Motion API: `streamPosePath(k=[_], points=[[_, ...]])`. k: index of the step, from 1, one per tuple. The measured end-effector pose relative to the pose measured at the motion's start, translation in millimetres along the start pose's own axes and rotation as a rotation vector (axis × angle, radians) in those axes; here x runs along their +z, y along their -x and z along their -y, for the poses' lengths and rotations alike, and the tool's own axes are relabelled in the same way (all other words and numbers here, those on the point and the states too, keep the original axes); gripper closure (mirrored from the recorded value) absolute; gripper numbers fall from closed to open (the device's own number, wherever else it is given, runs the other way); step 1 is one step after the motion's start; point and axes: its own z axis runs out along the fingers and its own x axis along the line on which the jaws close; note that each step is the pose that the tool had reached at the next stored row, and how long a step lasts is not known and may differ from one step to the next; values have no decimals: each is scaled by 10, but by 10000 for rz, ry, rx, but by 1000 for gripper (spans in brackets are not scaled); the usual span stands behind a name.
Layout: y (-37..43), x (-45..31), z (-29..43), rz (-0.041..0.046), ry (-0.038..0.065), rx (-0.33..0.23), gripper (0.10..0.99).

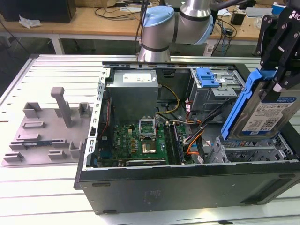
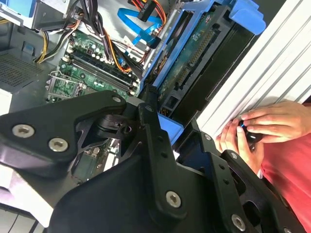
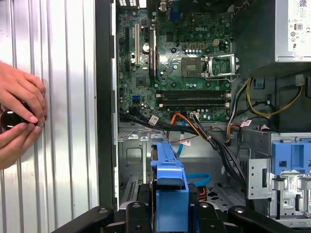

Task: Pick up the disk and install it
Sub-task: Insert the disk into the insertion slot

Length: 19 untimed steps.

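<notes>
While hand [image 1: 275, 80] grips disk [image 1: 269, 117], cables [image 1: 198, 137] lie beside cage [image 1: 248, 152].

In the exterior view the black tool [image 1: 276, 86], gripping the silver hard drive in its bright blue plastic carrier frame [image 1: 263, 115], runs off the top and right edges. In the second wrist view its linkage covers most of that drive. A person's hands [image 3: 22, 94], cut by the edge in both wrist views, enclose a small dark object [image 3: 8, 121] too covered to identify.
</notes>
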Motion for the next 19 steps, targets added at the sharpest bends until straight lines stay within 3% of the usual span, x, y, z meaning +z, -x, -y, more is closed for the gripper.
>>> streamPosePath(k=[19], points=[[-35,106,19,1,10,0,718]])
